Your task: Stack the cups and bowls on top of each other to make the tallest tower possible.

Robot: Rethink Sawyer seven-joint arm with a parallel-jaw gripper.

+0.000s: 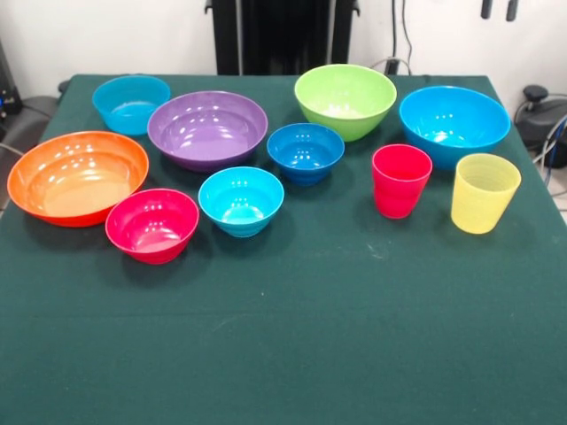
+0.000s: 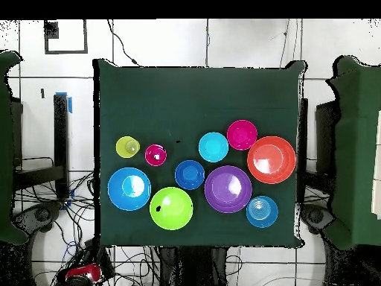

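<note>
All bowls and cups stand apart and upright on the green table; no tower stands. The red-pink cup and yellow cup are at the right. The bowls are orange, pink-red, cyan, purple, light blue, dark blue, lime green and bright blue. Only the two tips of my gripper show at the top edge, apart, far behind the cups. In the overhead view the yellow cup and red-pink cup are at the left.
The black pedestal stands behind the table's far edge. Cables and grey gear lie off the right side. The objects fill the far half of the cloth; the near half is bare green cloth.
</note>
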